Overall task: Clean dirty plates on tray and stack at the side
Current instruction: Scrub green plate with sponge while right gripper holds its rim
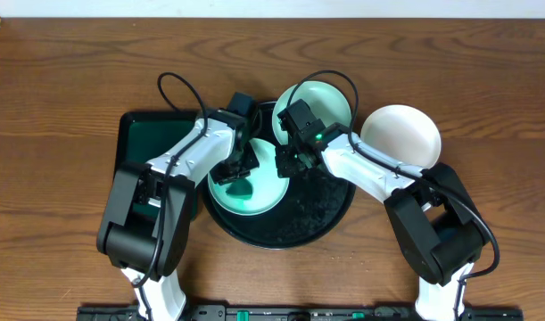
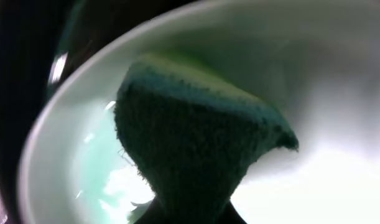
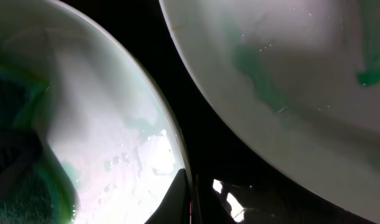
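The tray (image 1: 318, 210) is sitting at the middle of the table (image 1: 486, 71), and every place below is being given from it. The front plate (image 1: 260, 201), pale turquoise, is lying on the tray's left half. The left gripper (image 1: 239, 169) is reaching in from the tray's left and is clamping a dark green sponge (image 1: 241, 189), pressing it down onto the middle of this plate; in the left wrist view the sponge is covering part of the plate's hollow. The right gripper (image 1: 285, 163) is coming in from the tray's right, over its centre, with its fingers closed to a narrow pinch at the front plate's right rim; in the right wrist view they are appearing to nip that rim. The back plate (image 1: 331, 100), also turquoise, is resting at the tray's far edge, partly overhanging it, and is carrying a faint green smear (image 3: 258, 68) inside. The white plate (image 1: 401, 134) is lying on the table just off the tray's right far side. A green tray (image 1: 140, 143) is lying against the tray's left edge, beneath the left arm.
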